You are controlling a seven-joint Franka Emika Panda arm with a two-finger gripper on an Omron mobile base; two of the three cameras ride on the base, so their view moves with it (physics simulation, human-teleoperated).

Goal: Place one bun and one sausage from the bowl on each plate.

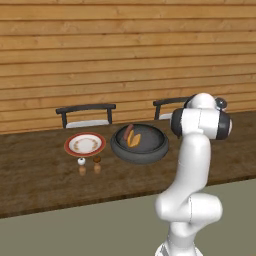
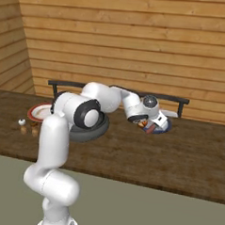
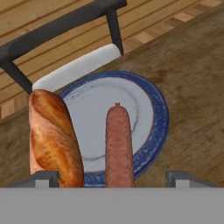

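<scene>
Just ahead of my claw (image 3: 112, 178), 1 bun (image 3: 53, 138) and 1 sausage (image 3: 119, 146) lie on the blue plate (image 3: 151, 131); my fingers are spread wide, holding nothing.

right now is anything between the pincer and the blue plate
Nothing foreign. In the hand view the pincer hangs over the blue plate, where a bun and a sausage already lie. Only those two sit between them; the sausage lies between the fingertips.

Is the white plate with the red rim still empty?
Empty. The left base view shows the white plate bare, while one sausage and one bun lie in the bowl.
</scene>
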